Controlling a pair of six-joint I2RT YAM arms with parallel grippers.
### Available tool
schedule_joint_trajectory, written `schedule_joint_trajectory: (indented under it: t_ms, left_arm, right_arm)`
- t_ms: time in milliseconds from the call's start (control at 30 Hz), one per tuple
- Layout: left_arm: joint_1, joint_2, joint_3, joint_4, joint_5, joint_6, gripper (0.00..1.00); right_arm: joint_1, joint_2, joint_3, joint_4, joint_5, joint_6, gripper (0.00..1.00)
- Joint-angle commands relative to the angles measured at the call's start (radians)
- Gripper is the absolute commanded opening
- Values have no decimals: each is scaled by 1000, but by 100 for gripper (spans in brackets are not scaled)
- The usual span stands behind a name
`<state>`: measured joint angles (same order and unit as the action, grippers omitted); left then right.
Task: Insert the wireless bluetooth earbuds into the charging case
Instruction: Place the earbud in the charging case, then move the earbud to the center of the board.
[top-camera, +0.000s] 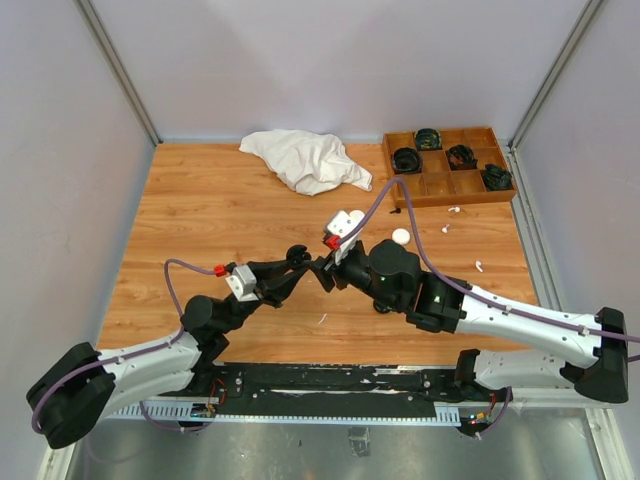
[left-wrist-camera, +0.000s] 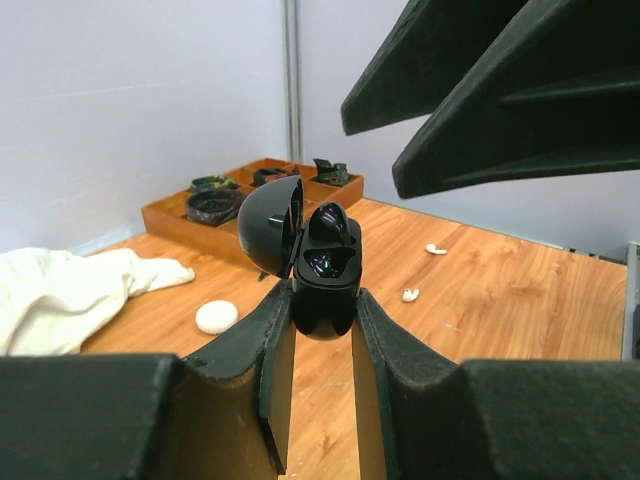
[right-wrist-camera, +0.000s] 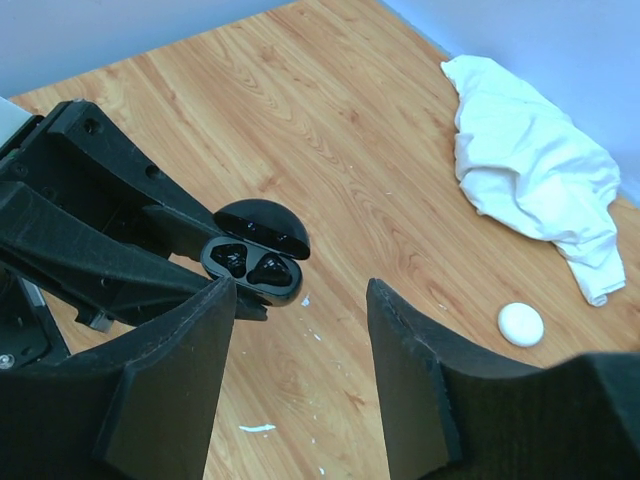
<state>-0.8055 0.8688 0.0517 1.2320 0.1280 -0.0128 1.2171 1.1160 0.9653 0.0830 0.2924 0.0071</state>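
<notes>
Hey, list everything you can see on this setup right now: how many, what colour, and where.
black round charging cases: two, black, one with lid open, held above the table, one on the table
black earbuds: apparently two, black, seated in the open case
white stemmed earbuds: at least three, white, loose on the table near the tray
white round puck-shaped cases: two, white, on the table right of centre
crumpled white cloth: one, white, far edge, middle
wooden compartment tray: one, brown, far right corner
coiled black items with green bits: four, black and green, in separate tray compartments
wooden table: one, light brown
left pincer: black, clamped on the charging case
right pincer: black, open, empty, close to the case
</notes>
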Motion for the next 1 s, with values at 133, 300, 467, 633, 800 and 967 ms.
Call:
schedule_joint_trajectory:
  t_ms: [133, 300, 467, 633, 800, 967]
  left_arm:
    - [-1, 15, -20, 15, -43, -35, 0]
    - [-1, 7, -22, -9, -42, -38, 0]
    - [-2, -8, -23, -33, -38, -33, 0]
    - [-1, -25, -24, -53, -38, -38, 0]
    - [-1, -21, -27, -54, -32, -43, 0]
    - [-1, -19, -29, -53, -18, -54, 0]
  right_arm:
    - [-109, -53, 45, -144, 31, -38, 61]
    - [-264, -40, 36, -200, 17, 25, 61]
    - [-431, 24, 6, -202, 28, 67, 61]
    - [-581, 109, -14, -190, 24, 155, 60]
    - [-708, 215, -45, -117, 20, 290, 59]
    - [-788, 350, -50, -27, 62, 407, 59]
